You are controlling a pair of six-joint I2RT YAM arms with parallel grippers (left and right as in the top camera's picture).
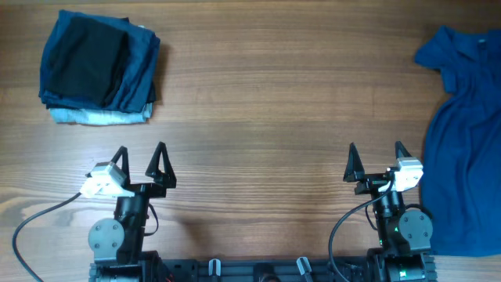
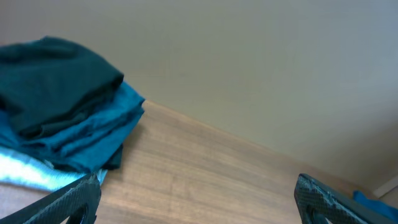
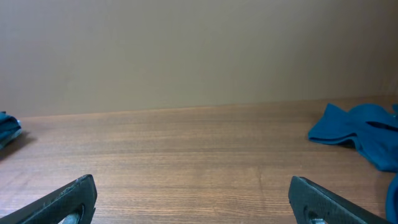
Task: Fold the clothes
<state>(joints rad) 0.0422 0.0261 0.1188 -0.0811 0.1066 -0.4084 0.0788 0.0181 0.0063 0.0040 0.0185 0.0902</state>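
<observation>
Both of your grippers are sitting at the near edge of the wooden table [image 1: 258, 102]: the left gripper [image 1: 140, 153] and the right gripper [image 1: 376, 153] are each spreading their fingers wide and gripping nothing, tips pointing away from the base. Just beside the right arm, a blue garment [image 1: 466, 141] is lying unfolded and rumpled, running up the right side toward the far corner, where it is bunching into creases. At the far left, a stack of folded clothes [image 1: 98, 70] is resting, a dark piece lying on top of blue layers with a pale one peeking out underneath.
</observation>
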